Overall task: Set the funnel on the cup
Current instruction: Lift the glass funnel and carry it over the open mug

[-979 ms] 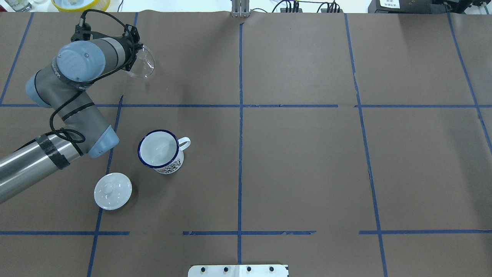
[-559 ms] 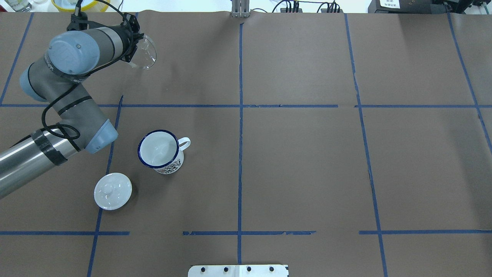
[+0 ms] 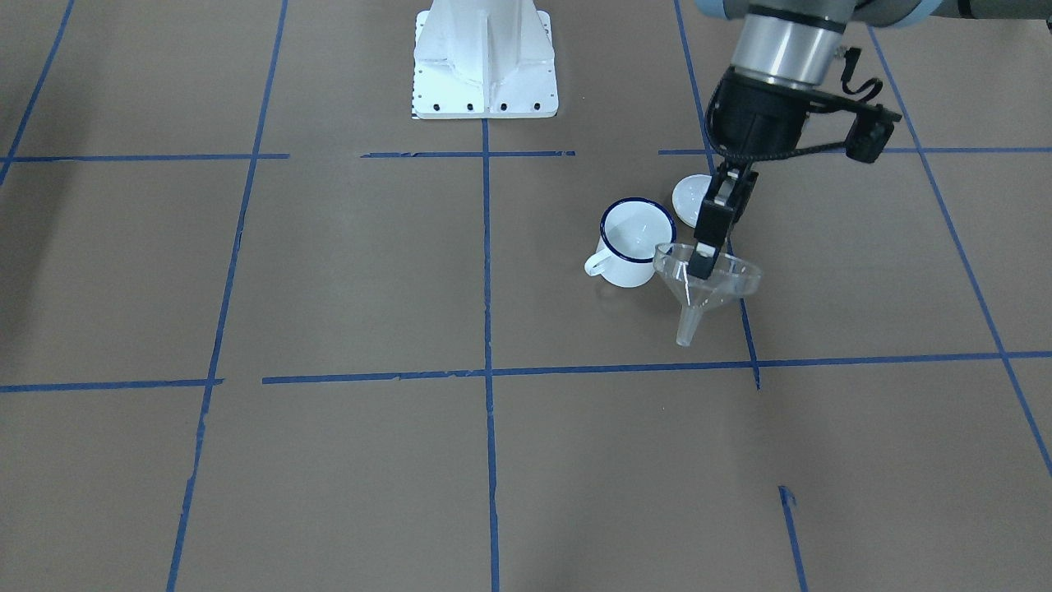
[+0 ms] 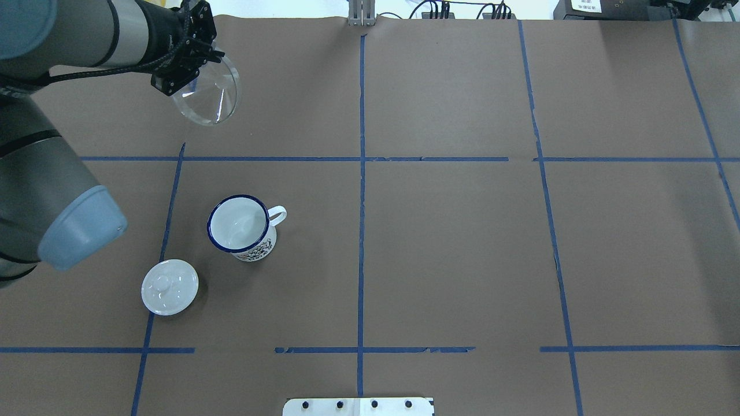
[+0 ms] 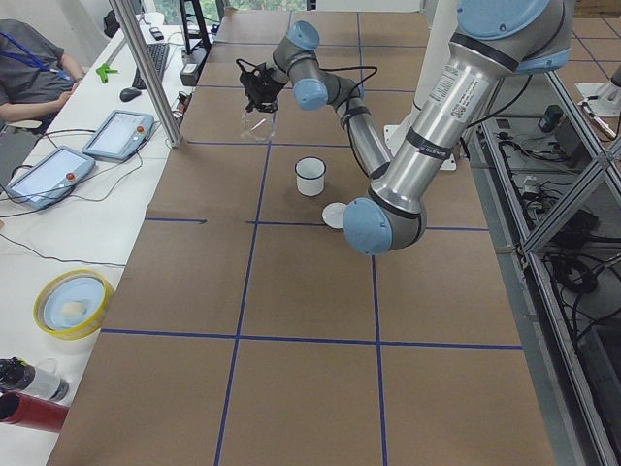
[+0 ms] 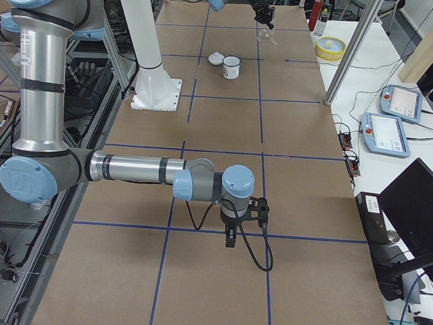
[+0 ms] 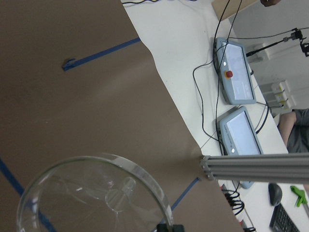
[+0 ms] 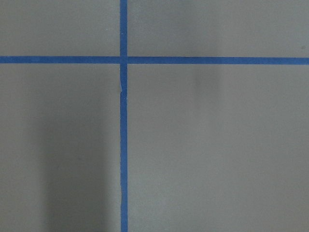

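My left gripper point(image 3: 704, 261) is shut on the rim of the clear funnel point(image 3: 729, 279) and holds it in the air, cone up and stem down, well above the table. In the overhead view the gripper point(image 4: 191, 78) and the funnel point(image 4: 211, 101) are at the far left. The white mug with the blue rim point(image 4: 238, 224) stands upright and empty, nearer the robot than the funnel, handle to the right. The mug also shows in the front view point(image 3: 637, 242). The left wrist view shows the funnel's rim point(image 7: 140, 176). My right gripper point(image 6: 230, 238) shows only in the right side view; it is open and empty.
A round white knobbed lid point(image 4: 170, 286) lies on the brown paper near the mug, on the robot's side. Blue tape lines cross the table point(image 4: 462, 260). The white robot base point(image 3: 485, 57) stands at the near edge. Pendants point(image 7: 236, 77) and a metal post point(image 7: 256, 166) lie past the far edge.
The left arm has risen toward the overhead camera, lifting the funnel higher. The funnel stays in the gripper over the far left of the table. Mug and lid have not moved.
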You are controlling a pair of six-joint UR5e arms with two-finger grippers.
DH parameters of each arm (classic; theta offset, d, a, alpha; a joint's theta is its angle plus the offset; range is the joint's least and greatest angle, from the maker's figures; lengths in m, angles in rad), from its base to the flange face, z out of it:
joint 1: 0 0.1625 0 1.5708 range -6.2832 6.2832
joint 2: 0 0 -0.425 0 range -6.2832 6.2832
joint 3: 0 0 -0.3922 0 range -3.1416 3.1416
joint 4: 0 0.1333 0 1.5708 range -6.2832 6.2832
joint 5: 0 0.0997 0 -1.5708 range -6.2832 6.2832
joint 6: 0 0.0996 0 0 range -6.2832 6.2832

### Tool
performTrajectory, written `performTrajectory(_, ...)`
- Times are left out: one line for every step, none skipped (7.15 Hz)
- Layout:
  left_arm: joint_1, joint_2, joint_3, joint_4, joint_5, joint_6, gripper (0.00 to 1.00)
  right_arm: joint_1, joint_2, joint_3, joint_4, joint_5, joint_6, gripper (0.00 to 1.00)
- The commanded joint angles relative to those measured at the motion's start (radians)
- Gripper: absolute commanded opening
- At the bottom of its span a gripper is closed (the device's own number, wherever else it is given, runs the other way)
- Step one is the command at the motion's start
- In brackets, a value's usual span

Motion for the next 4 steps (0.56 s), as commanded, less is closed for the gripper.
performTrajectory(0.031,-0.054,-0.132,0.325,-0.144,0.141,0.00,0.000,0.000,0.000,0.000,0.000,0.000,1.00)
performTrajectory(0.060,-0.090,-0.136,0.440,-0.194,0.237,0.00,0.000,0.000,0.000,0.000,0.000,0.000,1.00)
performTrajectory(0.101,-0.100,-0.136,0.522,-0.211,0.330,0.00,0.000,0.000,0.000,0.000,0.000,0.000,1.00)
performTrajectory(0.138,-0.102,-0.115,0.568,-0.214,0.384,0.00,0.000,0.000,0.000,0.000,0.000,0.000,1.00)
